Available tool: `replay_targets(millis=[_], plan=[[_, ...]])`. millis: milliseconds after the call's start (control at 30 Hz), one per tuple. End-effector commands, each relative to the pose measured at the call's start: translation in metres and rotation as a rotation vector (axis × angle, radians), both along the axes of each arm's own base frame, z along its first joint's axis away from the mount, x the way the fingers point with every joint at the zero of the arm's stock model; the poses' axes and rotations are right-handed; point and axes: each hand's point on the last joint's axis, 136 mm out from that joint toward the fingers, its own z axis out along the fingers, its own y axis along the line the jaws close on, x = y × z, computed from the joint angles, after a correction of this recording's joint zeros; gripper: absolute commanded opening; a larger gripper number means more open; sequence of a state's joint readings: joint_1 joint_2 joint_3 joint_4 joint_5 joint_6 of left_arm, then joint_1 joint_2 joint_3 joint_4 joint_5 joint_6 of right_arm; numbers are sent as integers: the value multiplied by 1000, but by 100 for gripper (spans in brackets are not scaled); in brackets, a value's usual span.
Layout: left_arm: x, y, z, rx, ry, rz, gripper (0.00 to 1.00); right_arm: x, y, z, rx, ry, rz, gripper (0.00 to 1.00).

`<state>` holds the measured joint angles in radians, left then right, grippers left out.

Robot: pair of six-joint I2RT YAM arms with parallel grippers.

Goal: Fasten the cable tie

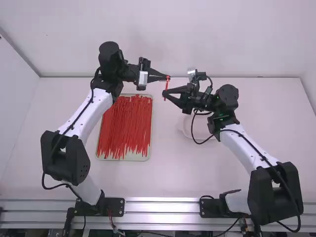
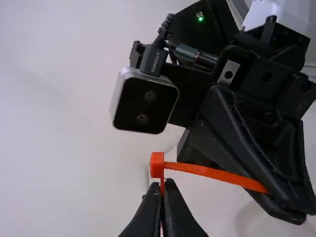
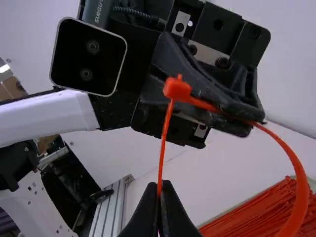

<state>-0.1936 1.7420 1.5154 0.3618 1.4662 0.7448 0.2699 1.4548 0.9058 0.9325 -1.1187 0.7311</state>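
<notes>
A red cable tie [image 1: 166, 88] hangs in the air above the table, held between both grippers. My left gripper [image 1: 164, 78] is shut on the strap right at the square head [image 2: 156, 164]. My right gripper [image 1: 165, 96] sits just below and in front of it, shut on the strap [image 3: 164, 143] that runs down from the head [image 3: 176, 89]. In the right wrist view another stretch of strap [image 3: 296, 163] leaves the head and curves round in a loop. I cannot tell whether the tail passes through the head.
A flat tray [image 1: 123, 159] with a pile of many red cable ties [image 1: 126, 126] lies on the table under the left arm. A pale translucent round thing [image 1: 183, 127] sits under the right arm. The white table stretches bare to the right.
</notes>
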Motion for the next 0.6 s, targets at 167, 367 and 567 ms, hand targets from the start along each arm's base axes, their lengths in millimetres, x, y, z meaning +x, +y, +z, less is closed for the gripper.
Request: replay_targets(millis=[167, 367, 567], plan=[[-9, 0, 7, -1, -25, -45, 2, 10, -3, 13, 23, -26, -46, 0], [-10, -1, 2, 10, 34, -50, 2, 17, -14, 20, 45, -31, -82, 0], [-14, -4, 1, 13, 50, -64, 2, 16, -15, 28, 66, -66, -94, 0]])
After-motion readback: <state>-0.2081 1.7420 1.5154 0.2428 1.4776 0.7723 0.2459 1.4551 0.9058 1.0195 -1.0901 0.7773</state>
